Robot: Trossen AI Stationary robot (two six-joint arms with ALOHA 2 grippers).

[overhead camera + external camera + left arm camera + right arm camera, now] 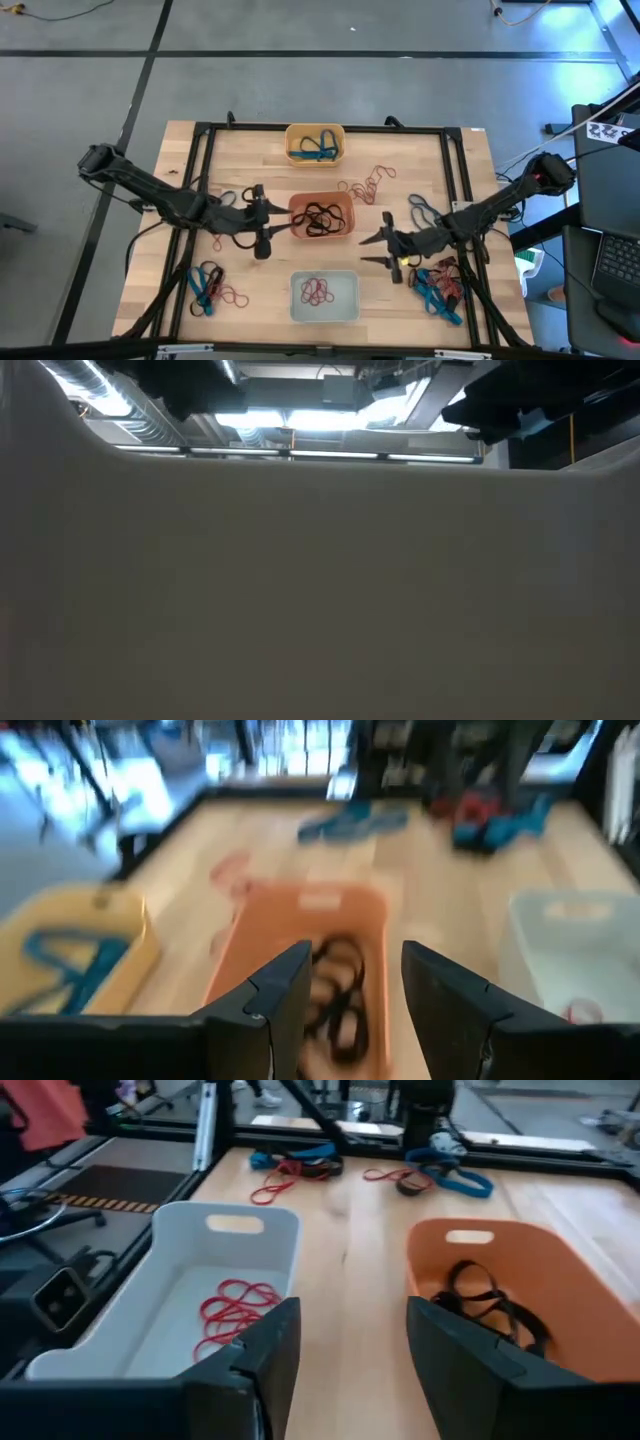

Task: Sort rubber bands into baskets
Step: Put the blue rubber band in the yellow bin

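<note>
Wooden tabletop holds three baskets in a row: the pale basket (324,297) with red bands (235,1312), the red-orange basket (321,216) with black bands (487,1308), the yellow basket (315,144) with blue ones. Sorting looks partly done; loose piles (437,283) remain at both near corners and a red cluster (366,186) farther back. Both the left gripper (261,221) and right gripper (385,247) hover empty, jaws apart. Only the high view shows everything; the low view is blocked.

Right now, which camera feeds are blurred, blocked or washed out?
Low view: almost wholly blocked by a pale surface close to the lens, only ceiling lights above. Left wrist view: blurred, yet the orange basket with black bands reads. Right wrist view: clear on the white basket. High view: evenly lit.
</note>
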